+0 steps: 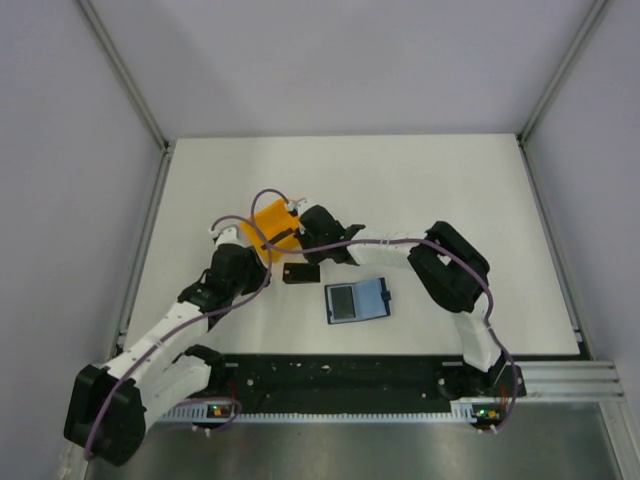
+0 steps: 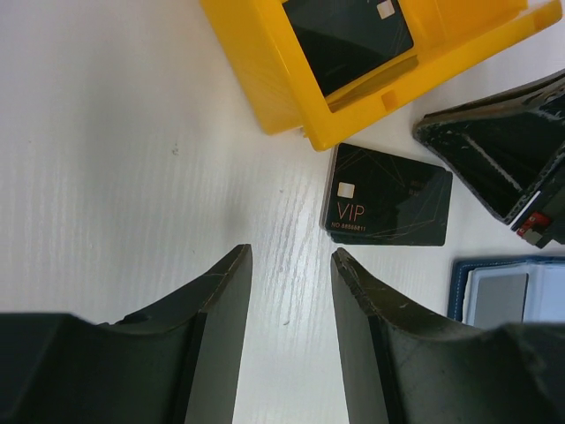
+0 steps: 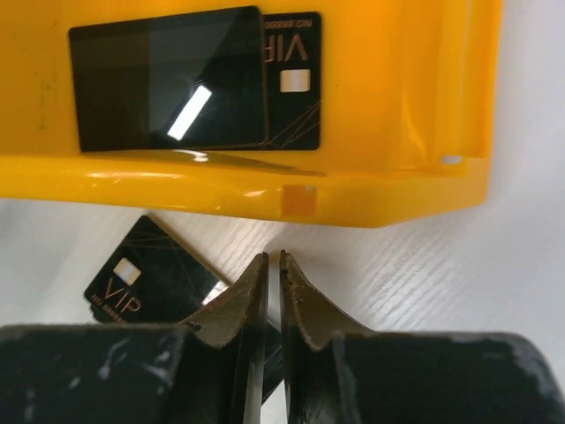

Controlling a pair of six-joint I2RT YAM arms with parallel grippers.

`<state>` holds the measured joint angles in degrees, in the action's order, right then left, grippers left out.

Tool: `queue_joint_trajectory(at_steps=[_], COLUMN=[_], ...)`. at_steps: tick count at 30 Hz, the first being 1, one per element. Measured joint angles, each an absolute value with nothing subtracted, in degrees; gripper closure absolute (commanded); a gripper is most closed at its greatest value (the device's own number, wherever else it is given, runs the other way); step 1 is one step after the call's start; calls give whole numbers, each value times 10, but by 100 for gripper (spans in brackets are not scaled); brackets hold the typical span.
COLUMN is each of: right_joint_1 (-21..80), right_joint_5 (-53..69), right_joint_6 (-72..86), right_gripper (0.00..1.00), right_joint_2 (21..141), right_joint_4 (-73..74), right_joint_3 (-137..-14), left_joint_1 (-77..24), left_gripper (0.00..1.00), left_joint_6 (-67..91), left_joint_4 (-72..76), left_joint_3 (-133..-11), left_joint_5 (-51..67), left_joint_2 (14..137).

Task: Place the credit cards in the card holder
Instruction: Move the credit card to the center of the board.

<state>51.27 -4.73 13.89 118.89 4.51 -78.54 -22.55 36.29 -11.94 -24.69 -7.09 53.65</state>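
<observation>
Black card (image 2: pixel 388 196) lettered "VIP" flat just beside orange plastic bin (image 2: pixel 265 71), two more glossy black cards (image 3: pixel 168 79) inside bin, open navy wallet (image 1: pixel 358 300) near bin, left gripper (image 2: pixel 291 256) parted and empty, right gripper (image 3: pixel 274 258) nearly closed, empty

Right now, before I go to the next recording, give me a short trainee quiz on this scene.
1. True or false: the wallet lies shut.
2. How many cards lie in the bin?
3. The left gripper is: A open and empty; B shut on a card; C holding the wallet.
Key: 1 false, it lies open; 2 two, overlapping; 3 A.
</observation>
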Motion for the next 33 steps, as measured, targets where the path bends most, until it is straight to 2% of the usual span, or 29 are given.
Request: queue_joint_trajectory(at_steps=[14,25,27,30,33], right_joint_1=[537,582,585,588,588], right_joint_5=[145,197,200,192,159], right_joint_6=[130,143,149,163,177], right_gripper=[96,97,95,86,84], right_joint_2=[1188,1126,1108,1070,1009], right_joint_4=[12,-1,-7,-25,-39], right_joint_3=[-757,-658,-633,-580,-521], left_joint_1=[-214,-214,-214,-214,-214], left_gripper=[53,53,53,53,53], left_joint_6=[374,376,376,376,376], left_joint_4=[-157,-183,-184,-185,-186], left_joint_3=[-246,-237,-235,-232,-231], left_joint_5=[-71,-66,-64,-62,-57], left_joint_2=[476,445,442,436,432])
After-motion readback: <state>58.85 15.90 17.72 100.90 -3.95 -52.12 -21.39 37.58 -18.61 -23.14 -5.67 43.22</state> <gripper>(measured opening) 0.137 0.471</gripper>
